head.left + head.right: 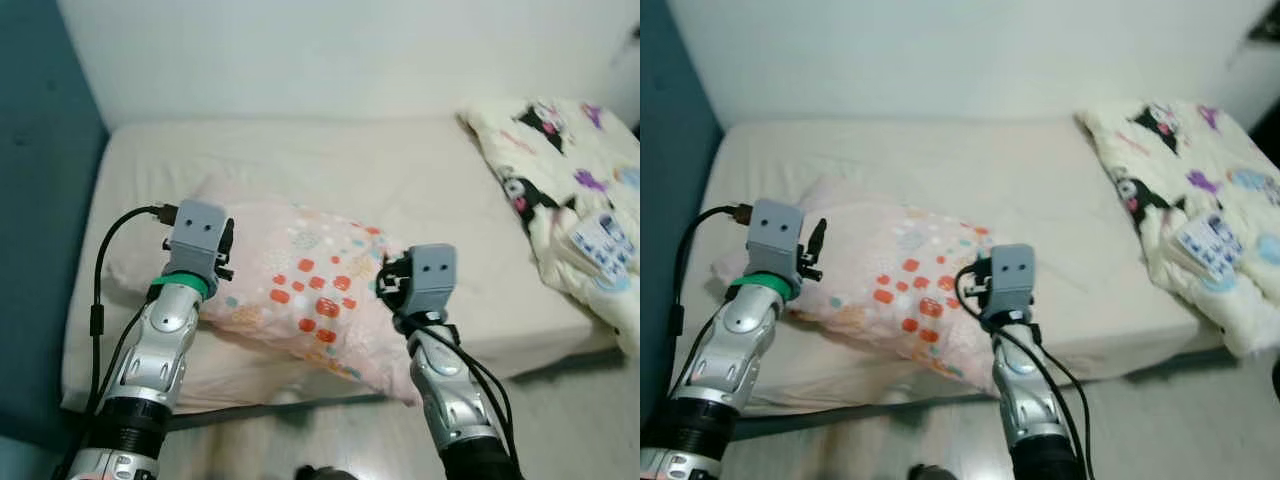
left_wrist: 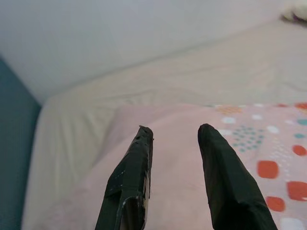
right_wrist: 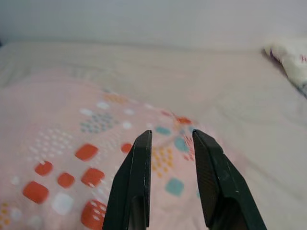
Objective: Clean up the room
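Closest in, at about 6 o'clock, there's a strip of pale floor (image 1: pixel 560 400) running along the near edge of the bed (image 1: pixel 400 170), widening out toward 4 o'clock, so that's where the walking room is. The mattress edge cuts across right under the two arms, and a pink pillow (image 1: pixel 300 280) with red, orange and teal dots hangs its near corner slightly over that edge around 6 o'clock. The left gripper (image 2: pixel 172 139) sits over the pillow's plain pink end at roughly 9 o'clock; its two black fingers are spread a bit with a clear gap and nothing between them, and I can't tell if the tips are actually touching the fabric. The right gripper (image 3: pixel 170 136) is over the dotted end of the pillow, to the right of the pillow's middle, fingers also parted with a visible gap, holding nothing, and again contact with the cloth is hard to call. Past the pillow the beige sheet is flat and open up toward 12 o'clock. Off at 2 to 3 o'clock a cream blanket (image 1: pixel 570 190) with cartoon prints is bunched up along the bed's right side, spilling over that edge. A dark teal wall (image 1: pixel 40 200) hugs the bed on the 9 o'clock side, and a white wall (image 1: pixel 330 50) closes off the far edge at 12.
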Available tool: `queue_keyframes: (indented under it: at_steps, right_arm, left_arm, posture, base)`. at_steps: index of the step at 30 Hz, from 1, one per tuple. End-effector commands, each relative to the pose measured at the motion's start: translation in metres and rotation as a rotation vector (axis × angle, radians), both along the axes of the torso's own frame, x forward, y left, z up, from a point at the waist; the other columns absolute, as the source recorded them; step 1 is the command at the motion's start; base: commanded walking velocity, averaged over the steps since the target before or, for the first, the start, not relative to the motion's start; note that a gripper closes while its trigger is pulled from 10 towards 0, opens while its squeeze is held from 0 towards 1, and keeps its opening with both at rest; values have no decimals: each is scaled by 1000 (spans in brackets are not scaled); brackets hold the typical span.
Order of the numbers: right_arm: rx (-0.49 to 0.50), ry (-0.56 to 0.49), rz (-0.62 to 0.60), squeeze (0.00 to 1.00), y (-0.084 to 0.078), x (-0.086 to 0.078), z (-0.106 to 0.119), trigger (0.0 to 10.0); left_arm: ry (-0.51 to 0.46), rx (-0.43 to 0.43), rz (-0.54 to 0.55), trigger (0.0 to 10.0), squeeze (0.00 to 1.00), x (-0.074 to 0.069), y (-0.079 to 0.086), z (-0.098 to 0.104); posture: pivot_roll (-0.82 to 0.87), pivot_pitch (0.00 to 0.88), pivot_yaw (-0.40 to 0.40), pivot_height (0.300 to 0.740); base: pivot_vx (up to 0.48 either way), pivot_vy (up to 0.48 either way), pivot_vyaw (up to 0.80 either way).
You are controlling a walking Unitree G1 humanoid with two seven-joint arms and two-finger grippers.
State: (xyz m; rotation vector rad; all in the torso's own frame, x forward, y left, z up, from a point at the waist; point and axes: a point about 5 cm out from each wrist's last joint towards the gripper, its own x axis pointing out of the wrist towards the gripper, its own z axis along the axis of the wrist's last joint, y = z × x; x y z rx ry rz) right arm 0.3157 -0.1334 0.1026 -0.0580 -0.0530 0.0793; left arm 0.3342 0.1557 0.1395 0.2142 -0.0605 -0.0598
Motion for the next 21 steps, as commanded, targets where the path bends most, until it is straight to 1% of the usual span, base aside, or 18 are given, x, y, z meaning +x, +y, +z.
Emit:
queue_keyframes:
  at_steps: [1, 2, 10, 21]
  right_arm:
    - [-3, 23, -21, 0, -5, -2, -6, 10000]
    - [-3, 23, -21, 0, -5, -2, -6, 10000]
    - [-11, 21, -17, 0, -5, -1, -5, 10000]
    - [-14, 18, -12, 0, -3, 0, -5, 10000]
  left_arm:
    - [6, -19, -13, 10000, 0, -1, -3, -2]
    - [6, -19, -13, 10000, 0, -1, -3, -2]
    - [3, -30, -10, 10000, 0, -1, -2, -2]
    - [1, -22, -15, 10000, 0, -2, -2, -2]
  posture:
    - [21, 39, 35, 740]
    - [21, 39, 35, 740]
    - [25, 37, 33, 740]
    - [25, 31, 33, 740]
  base:
    - [0, 0, -800]
    - [0, 0, -800]
    - [0, 476, 0]
    - [0, 480, 0]
